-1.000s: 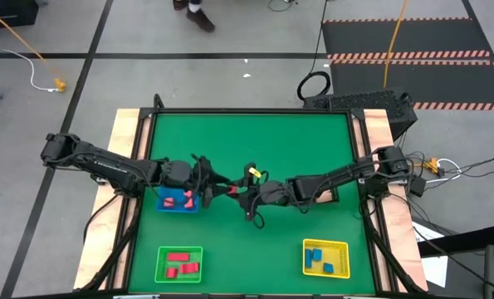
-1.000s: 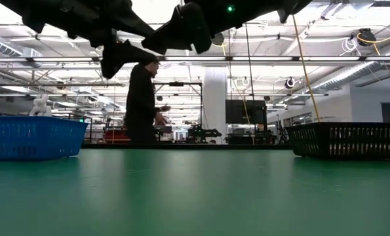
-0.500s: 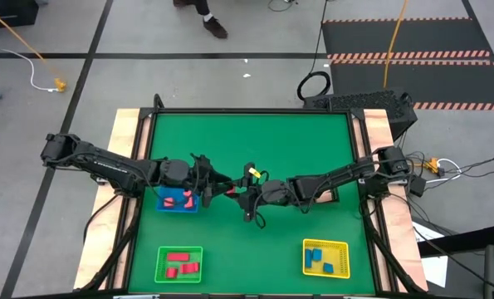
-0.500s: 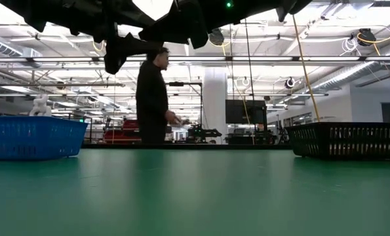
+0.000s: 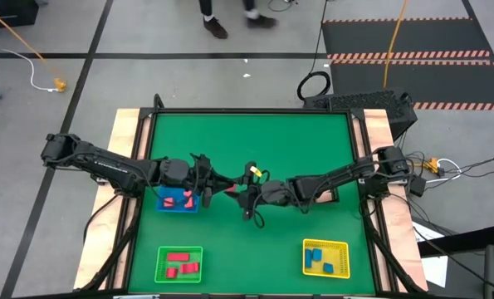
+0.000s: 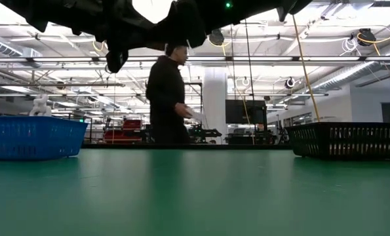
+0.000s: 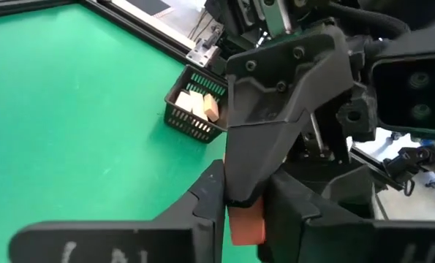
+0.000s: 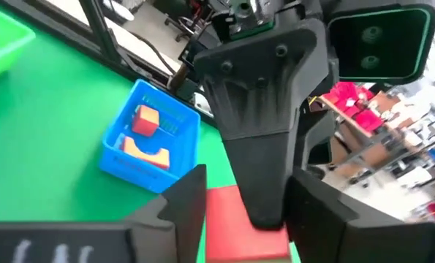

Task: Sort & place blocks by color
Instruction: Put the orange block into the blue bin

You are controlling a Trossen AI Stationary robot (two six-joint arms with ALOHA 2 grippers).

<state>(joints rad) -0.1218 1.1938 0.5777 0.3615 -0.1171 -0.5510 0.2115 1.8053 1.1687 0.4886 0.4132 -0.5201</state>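
Above the middle of the green table, my two grippers meet tip to tip around one red block [image 5: 232, 189]. My left gripper [image 7: 245, 219] comes from the table's left and is shut on the block [image 7: 248, 228]. My right gripper [image 8: 243, 219] comes from the table's right, and the same block [image 8: 228, 219] fills the gap between its fingers. In each wrist view a broad finger of the other gripper covers part of the block. In the low view both grippers are dark shapes along the top edge. My left gripper pinches the red block by two opposite faces [image 7: 235, 228] between its two fingers. The fingers lie about level and come from the table's left. The block is lifted clear, high above the table. My right gripper has the same block between its fingers, one face [image 8: 214, 219] against a finger. The other face is hidden by the left gripper's finger [image 8: 268, 168]. Its fingers come about level from the table's right, crosswise to the left gripper's.
A blue tray [image 5: 178, 199] with salmon-pink pieces stands below my left arm. A black tray [image 7: 195, 109] with cream pieces stands by my right arm. Near the front edge stand a green tray [image 5: 179, 264] with red blocks and a yellow tray [image 5: 325, 257] with blue blocks. A person [image 6: 168, 98] walks beyond the table.
Both arms have stayed in place over the table's middle. In the low view my left gripper's fingers have drawn together, shutting on the red block. The person behind the table has walked toward the right.
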